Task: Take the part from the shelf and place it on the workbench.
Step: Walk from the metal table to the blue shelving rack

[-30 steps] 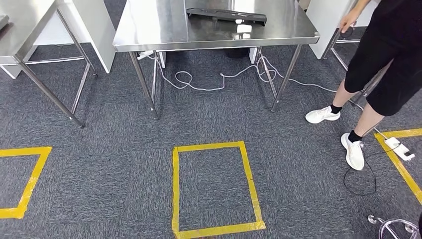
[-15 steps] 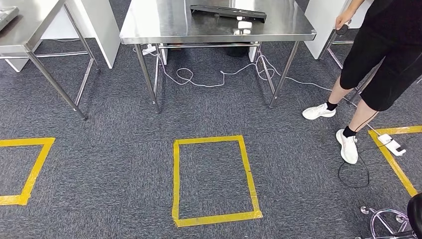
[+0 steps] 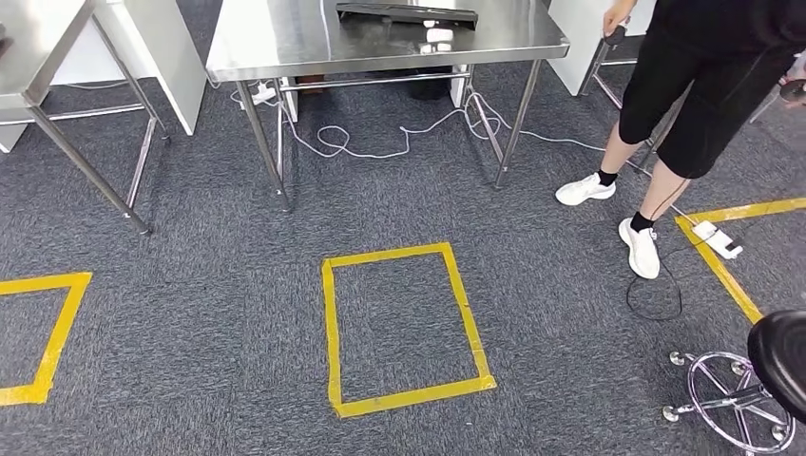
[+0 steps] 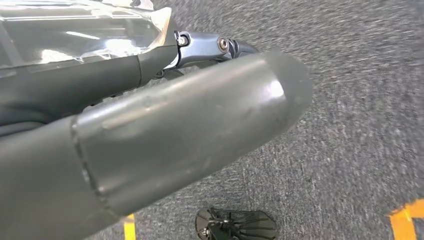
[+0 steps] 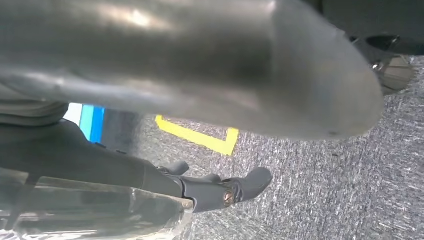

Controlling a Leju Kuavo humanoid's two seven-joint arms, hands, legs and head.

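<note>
Grey carpet (image 3: 228, 285) spreads below us, marked with a yellow tape rectangle (image 3: 404, 328) straight ahead and part of another tape outline (image 3: 43, 337) at the far left. Beyond the rectangle stands a steel workbench (image 3: 285, 38), and on its far side lies the part (image 3: 407, 12), a long, flat dark piece, resting on the tabletop with two small white objects (image 3: 437, 34) just beside it. White cable (image 3: 380, 142) loops on the floor under the bench. A second steel table (image 3: 43, 57) shows at the left edge. To the right a person (image 3: 694, 104) in black clothes and white shoes stands near the bench, holding a small dark object in one hand. A white power strip (image 3: 718, 239) lies on yellow tape near their feet, and a black stool (image 3: 760, 375) with a chrome base sits at the lower right.

From the head we see none of this detail of our own hands; the wrist cameras supply it. Our left hand (image 4: 165, 135) hangs over the carpet, its thick grey thumb across the picture and darker fingers (image 4: 210, 47) beyond; we cannot tell whether they are spread or curled. Our right hand (image 5: 200, 70) likewise hangs above carpet and a yellow tape corner (image 5: 210, 140); its dark fingers (image 5: 235, 187) point outward, and we cannot tell how they lie.
</note>
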